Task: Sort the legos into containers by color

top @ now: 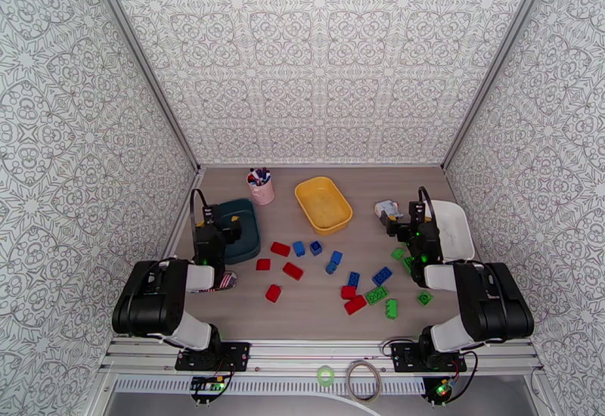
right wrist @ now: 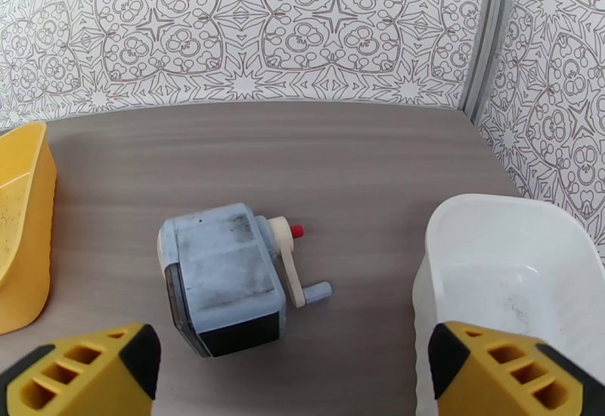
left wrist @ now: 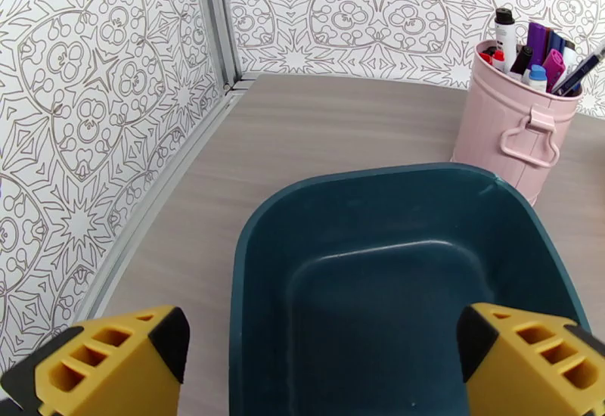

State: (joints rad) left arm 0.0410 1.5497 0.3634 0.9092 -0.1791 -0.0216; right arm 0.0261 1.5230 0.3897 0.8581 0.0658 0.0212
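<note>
Though beside white tray (right wrist: 508,257), grey sharpener (right wrist: 221,274).

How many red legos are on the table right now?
6, all loose on the table. Four red legos cluster right of the dark teal tray; two more sit together near the front centre. Others may be hidden.

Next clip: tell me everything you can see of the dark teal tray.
The dark teal tray is a shallow rounded rectangle of glossy plastic. It sits flat on the wood-grain table on the left side, near the wall. The part of its inside that shows is empty. The pink cup of pens stands by its far right corner; whether they touch is unclear. The left claw hangs open above it.
</note>
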